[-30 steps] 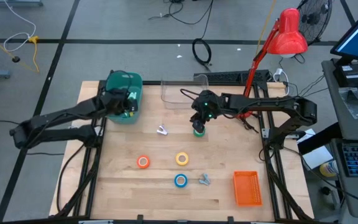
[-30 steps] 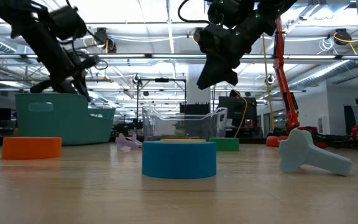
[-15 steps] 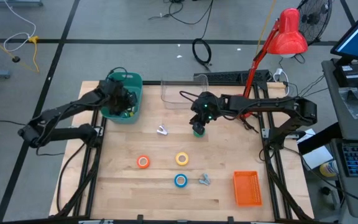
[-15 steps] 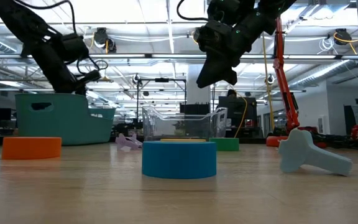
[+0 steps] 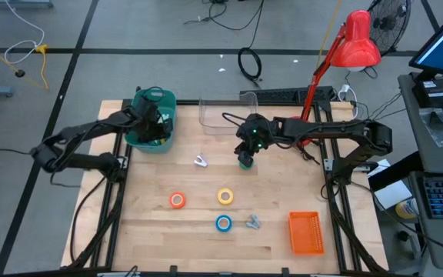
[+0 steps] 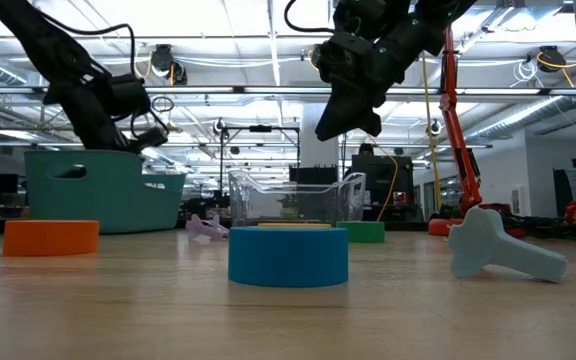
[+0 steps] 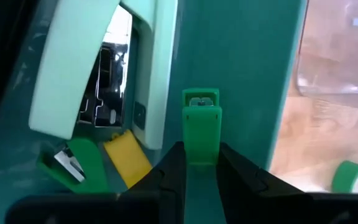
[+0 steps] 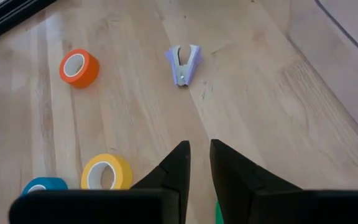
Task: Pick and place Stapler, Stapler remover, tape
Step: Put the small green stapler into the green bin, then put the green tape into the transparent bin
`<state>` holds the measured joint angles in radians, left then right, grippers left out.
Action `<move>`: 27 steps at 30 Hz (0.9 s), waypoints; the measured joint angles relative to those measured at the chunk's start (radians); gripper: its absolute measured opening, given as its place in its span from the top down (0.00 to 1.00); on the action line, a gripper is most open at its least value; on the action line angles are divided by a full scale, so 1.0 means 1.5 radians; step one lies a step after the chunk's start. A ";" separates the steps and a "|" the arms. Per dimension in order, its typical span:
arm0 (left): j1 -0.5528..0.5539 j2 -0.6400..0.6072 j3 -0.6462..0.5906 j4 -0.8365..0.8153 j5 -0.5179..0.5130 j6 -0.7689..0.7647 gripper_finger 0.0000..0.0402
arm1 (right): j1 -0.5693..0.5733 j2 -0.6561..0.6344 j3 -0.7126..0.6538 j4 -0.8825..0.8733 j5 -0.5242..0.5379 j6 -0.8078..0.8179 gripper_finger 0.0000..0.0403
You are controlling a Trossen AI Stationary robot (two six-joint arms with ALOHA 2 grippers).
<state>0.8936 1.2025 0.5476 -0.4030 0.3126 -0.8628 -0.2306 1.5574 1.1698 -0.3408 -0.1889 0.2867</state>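
Over at the table's ten o'clock, the left gripper (image 5: 154, 123) hangs in the teal bin (image 5: 141, 141), its fingers clamped on a small green staple remover. Beside it in the bin lie a pale mint stapler (image 7: 104, 62), a green piece and a yellow piece (image 7: 127, 160). A lilac staple remover (image 5: 199, 161) sits on the wood toward the middle. Below it, toward six o'clock, rest the orange tape (image 5: 177, 200), the yellow tape (image 5: 225, 196) and the blue tape (image 5: 223, 223), with a grey-blue staple remover (image 5: 253, 222) just beside the blue one. The right gripper (image 5: 246, 151) hovers over the green tape (image 5: 245, 163) near centre, fingers only narrowly apart. A clear tray (image 5: 220, 115) stands at twelve o'clock; an orange basket (image 5: 305, 232) at five.
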 joint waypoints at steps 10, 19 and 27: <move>0.000 0.028 0.000 0.035 0.001 0.038 0.77 | 0.000 0.000 0.001 0.016 0.000 0.011 0.86; 0.013 0.026 0.000 0.060 0.034 0.037 0.53 | 0.000 0.000 0.001 0.015 0.000 0.010 0.86; 0.041 -0.079 0.000 0.061 0.124 0.021 0.45 | 0.005 0.000 0.001 0.015 -0.001 0.007 0.87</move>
<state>0.9552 1.0834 0.5476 -0.3115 0.4992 -0.8319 -0.2235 1.5574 1.1706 -0.3187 -0.1898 0.2973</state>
